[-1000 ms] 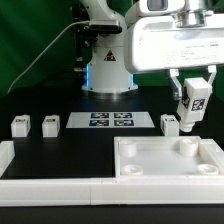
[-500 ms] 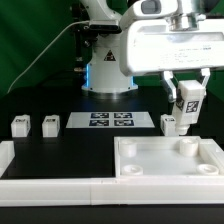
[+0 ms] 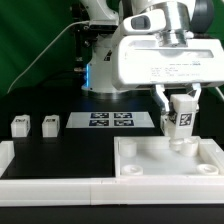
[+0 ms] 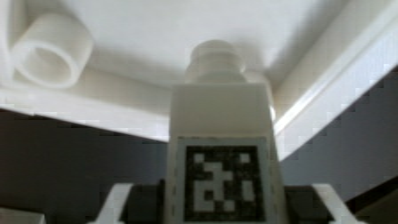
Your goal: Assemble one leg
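Gripper [image 3: 181, 110] is pinching the leg [image 3: 180, 122], holding it just above the tray [image 3: 150, 178] corner socket [image 3: 183, 147], exterior view's right. Risk: any misalignment while lowering could be jamming the leg crooked.

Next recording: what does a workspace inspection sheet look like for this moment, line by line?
Surface: black table; marker board lying flat.
Job's things: one leg held over the white tray, far corner on the exterior view's right; two loose legs on its left.
Clutter: white rail along the near edge.
Grippers: gripper shut on the leg.
Cables: white cable behind the table.
Surroundings: green backdrop.
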`<state>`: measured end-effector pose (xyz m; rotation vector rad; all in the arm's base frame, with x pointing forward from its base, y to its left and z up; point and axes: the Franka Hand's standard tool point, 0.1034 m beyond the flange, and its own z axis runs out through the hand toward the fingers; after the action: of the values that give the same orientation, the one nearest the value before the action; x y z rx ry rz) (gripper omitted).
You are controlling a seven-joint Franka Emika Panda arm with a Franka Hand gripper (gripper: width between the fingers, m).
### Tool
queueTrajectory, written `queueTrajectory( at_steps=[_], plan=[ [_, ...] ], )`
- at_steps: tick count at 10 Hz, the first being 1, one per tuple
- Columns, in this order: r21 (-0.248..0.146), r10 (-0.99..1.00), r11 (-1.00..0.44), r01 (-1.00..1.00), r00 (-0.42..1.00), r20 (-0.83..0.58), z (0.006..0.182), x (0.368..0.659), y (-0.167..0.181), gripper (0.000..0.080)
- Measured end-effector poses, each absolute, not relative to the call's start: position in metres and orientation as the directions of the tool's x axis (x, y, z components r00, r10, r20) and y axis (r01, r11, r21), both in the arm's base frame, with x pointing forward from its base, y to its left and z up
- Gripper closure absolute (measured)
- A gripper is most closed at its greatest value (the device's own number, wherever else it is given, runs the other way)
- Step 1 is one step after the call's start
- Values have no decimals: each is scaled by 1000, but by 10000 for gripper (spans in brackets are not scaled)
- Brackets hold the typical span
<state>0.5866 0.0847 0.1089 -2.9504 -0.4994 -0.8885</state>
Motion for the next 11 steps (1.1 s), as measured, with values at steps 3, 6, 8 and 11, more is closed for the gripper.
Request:
queueTrajectory(
  at_steps=[3, 6, 8, 11],
  plan=[
    [71, 296, -949, 308, 789, 539, 107, 586, 84, 508],
    [64, 297, -947, 316, 779, 553, 112, 614, 96, 508],
    [62, 292, -948, 313, 770, 568, 112, 631, 100, 508],
    [56, 297, -944, 325, 766, 571, 106, 637, 112, 508]
  ],
)
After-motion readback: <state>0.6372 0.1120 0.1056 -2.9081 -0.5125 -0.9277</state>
